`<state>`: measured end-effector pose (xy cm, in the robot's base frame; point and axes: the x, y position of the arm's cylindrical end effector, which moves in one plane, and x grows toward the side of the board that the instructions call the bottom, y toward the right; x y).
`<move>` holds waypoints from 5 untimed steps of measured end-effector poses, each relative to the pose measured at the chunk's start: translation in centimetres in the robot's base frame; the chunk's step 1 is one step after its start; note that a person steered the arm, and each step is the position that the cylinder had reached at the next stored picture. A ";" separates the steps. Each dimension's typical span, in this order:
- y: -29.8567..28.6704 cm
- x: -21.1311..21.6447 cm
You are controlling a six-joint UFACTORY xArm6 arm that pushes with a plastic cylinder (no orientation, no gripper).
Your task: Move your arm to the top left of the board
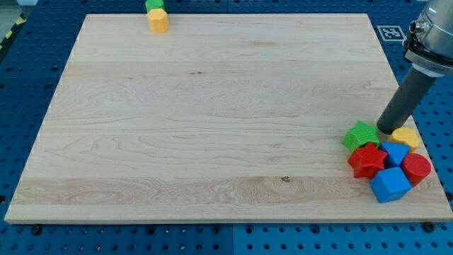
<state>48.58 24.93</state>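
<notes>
My tip (386,129) is at the view's right side of the wooden board (212,113), its lower end between the green star block (360,134) and a yellow block (405,137), touching or nearly touching both. Just below it lies a tight cluster: a red star block (366,160), a small blue block (395,151), a red cylinder-like block (417,168) and a blue cube (389,184). At the board's top edge toward the left sit a yellow hexagonal block (158,20) and a green block (154,4), partly cut off by the frame.
The board rests on a blue perforated table (28,64). A black-and-white marker tag (388,32) lies off the board's top right corner. The arm's body (432,42) reaches in from the view's upper right.
</notes>
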 end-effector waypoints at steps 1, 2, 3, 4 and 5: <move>0.4 -2.5; -1.6 -6.9; -8.8 -11.9; -18.2 -15.1; -29.6 -16.9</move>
<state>31.70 -4.64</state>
